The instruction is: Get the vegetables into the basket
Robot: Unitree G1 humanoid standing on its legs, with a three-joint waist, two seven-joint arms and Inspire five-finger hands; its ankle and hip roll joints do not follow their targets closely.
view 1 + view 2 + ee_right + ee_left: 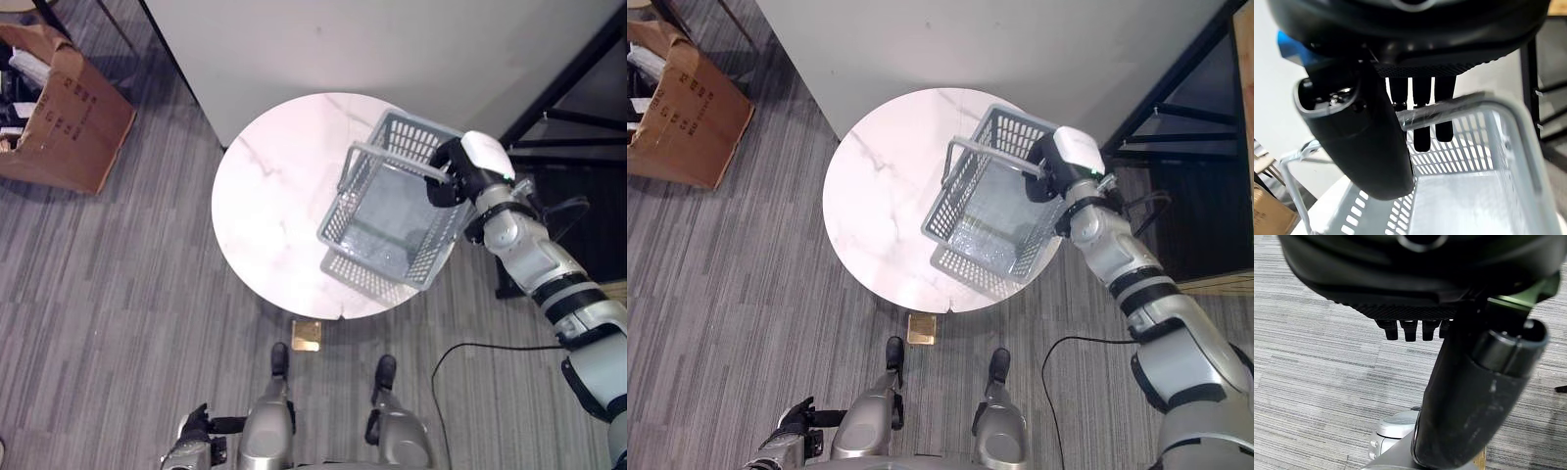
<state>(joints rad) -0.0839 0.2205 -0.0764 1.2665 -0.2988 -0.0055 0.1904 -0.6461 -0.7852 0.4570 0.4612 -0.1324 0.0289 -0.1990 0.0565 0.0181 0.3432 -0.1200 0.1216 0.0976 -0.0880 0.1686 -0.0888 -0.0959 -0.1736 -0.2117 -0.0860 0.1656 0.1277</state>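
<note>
- Basket [392, 225]: grey plastic mesh with a plastic handle [985, 152], on the right part of the round white marble table [265, 206], tilted, its right side reaching the table edge. Inside looks empty.
- Vegetables: I can make out none on the table, on the floor or in the basket.
- Right hand [1050, 168]: at the handle on the basket's right rim. In the right wrist view the fingers [1422, 117] pass behind the handle bar [1449, 110] and the thumb [1359, 142] lies beside it; I read this as a grasp round the handle, though full closure is not plainly visible.
- Left hand [196, 426]: low at the robot's side over the grey carpet [1317, 372]. Fingers [1408, 329] show only as short tips; they are open, not curled.
- Handling judgement: basket likely light and stiff, the mesh walls giving a little; the thin, smooth handle may pivot, so the basket can swing or tip. Best hold is mid-handle, or the rim.
- Surroundings: cardboard box [69, 117] on the floor far left; small gold square object [307, 335] on the floor under the table's near edge.
</note>
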